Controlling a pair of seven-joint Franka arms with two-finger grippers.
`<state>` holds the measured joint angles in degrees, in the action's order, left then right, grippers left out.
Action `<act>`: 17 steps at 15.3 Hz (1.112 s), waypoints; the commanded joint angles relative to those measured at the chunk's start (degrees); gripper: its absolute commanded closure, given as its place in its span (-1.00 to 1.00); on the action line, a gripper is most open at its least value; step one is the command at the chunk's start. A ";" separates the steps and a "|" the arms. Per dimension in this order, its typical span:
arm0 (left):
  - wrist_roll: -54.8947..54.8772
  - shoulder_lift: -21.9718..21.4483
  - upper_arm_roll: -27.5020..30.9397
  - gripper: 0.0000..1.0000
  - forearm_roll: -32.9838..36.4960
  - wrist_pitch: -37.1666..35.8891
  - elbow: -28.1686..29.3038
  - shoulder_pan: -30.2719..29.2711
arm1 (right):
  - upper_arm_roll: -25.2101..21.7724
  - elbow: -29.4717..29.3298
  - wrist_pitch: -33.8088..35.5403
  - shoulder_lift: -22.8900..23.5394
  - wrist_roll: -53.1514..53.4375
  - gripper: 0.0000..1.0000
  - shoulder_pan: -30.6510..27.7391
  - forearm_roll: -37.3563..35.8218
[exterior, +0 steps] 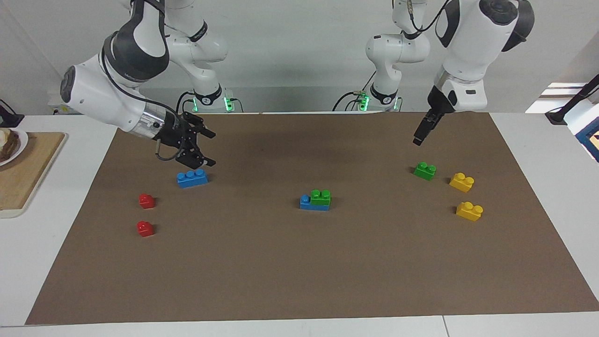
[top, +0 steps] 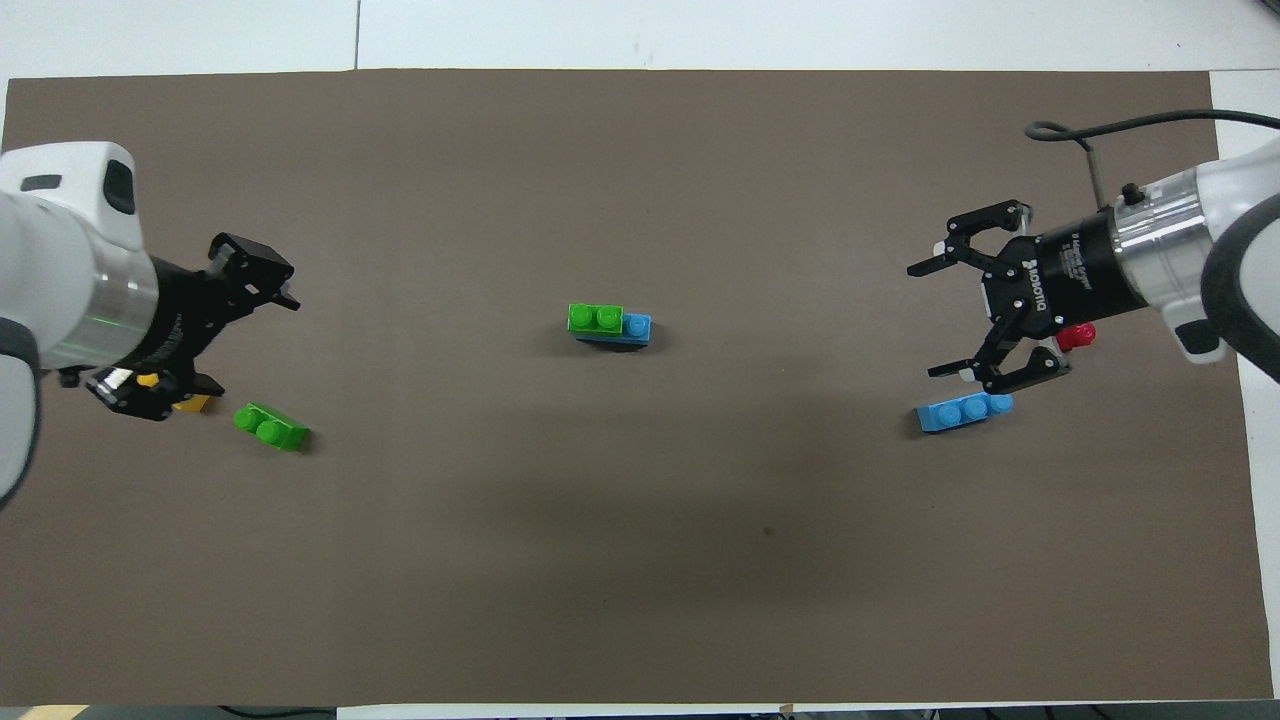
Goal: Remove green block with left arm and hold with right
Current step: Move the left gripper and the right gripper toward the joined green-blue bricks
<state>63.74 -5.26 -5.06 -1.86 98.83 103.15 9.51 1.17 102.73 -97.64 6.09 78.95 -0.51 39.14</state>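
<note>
Facing view first: the green block (exterior: 320, 197) sits stacked on a blue brick (exterior: 312, 203) mid-mat, nothing touching it yet. Both arms are well off it.

Your right gripper (exterior: 202, 148) hangs with fingers spread wide, high above the table near a loose blue brick (exterior: 192, 178) at the right arm's end of the table. Your left gripper (exterior: 420, 136) hangs over the mat near a second green block (exterior: 425, 170); its fingers are wide open too.

How I'd run it:
- Bring the right in first and clamp the blue base low, on its long sides, so the studs above stay clear.
- Then drop the left square onto the stacked green, grip its sides and pull straight up. A tilt will likely jam the studs or drag the base.
- Don't grab the loose green by mistake.

Overhead view, by clock face: the stacked green (top: 596, 318) lies at about 9 o'clock from the right gripper (top: 955, 315) and about 3 o'clock from the left gripper (top: 245, 300), well apart from both. The loose green (top: 270, 427) is at roughly 5 o'clock from the left one, near it.
</note>
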 commanded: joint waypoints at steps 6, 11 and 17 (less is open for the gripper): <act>37.30 -0.99 0.84 -1.00 -0.69 12.86 7.33 13.15 | 0.15 3.09 -12.38 3.92 3.31 -0.93 8.76 6.74; 48.56 8.49 0.84 -1.00 -0.69 18.14 4.26 15.98 | 0.15 5.63 -21.60 6.56 3.23 -0.93 12.63 9.73; 55.52 16.49 0.93 -1.00 -0.69 21.49 0.31 17.81 | 0.50 5.82 -28.91 11.30 1.38 -0.93 16.59 12.63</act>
<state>116.46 7.76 -5.13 -1.88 119.86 107.07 24.98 1.56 108.48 -124.37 15.95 81.78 15.29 49.91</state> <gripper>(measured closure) 0.000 0.000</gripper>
